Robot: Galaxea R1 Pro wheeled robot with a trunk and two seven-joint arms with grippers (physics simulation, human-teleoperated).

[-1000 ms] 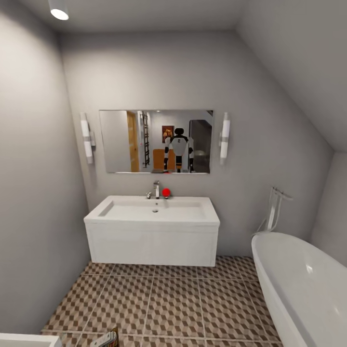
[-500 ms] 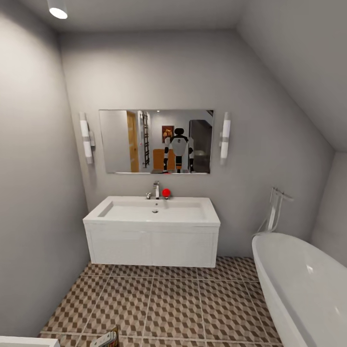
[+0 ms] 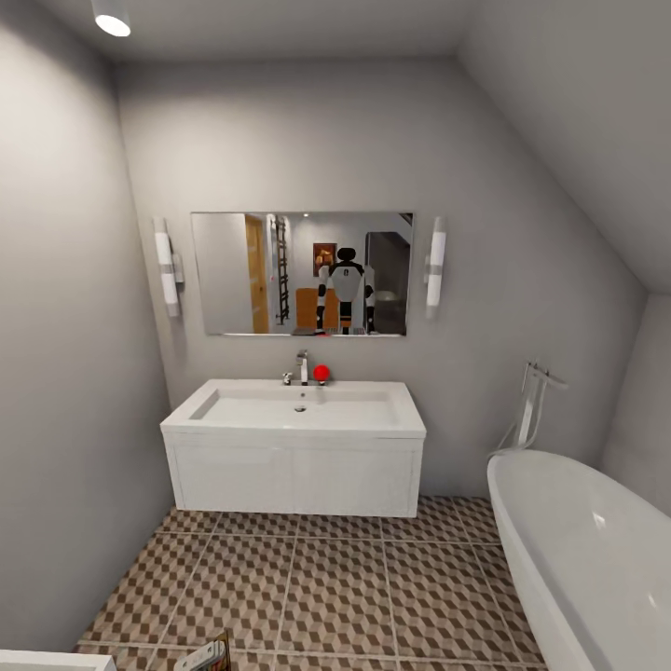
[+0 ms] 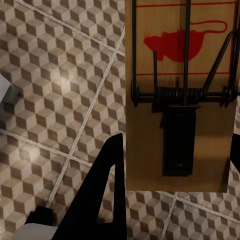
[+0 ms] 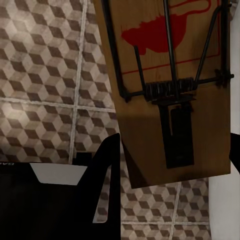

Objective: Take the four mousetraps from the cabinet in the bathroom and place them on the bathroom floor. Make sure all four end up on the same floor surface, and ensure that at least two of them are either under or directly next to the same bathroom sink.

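Head view faces the white sink (image 3: 294,410) on its vanity under a mirror (image 3: 300,273), bathtub (image 3: 587,550) at right, cube-pattern bathroom floor (image 3: 335,587) in front. Left wrist view: the left gripper (image 4: 172,170) has its dark fingers (image 4: 102,190) closed on a wooden mousetrap (image 4: 180,95) (red mouse print, black wire spring), held above the floor tiles. Right wrist view: the right gripper (image 5: 175,165) likewise clamps a second mousetrap (image 5: 170,90), tilted, over the tiles.
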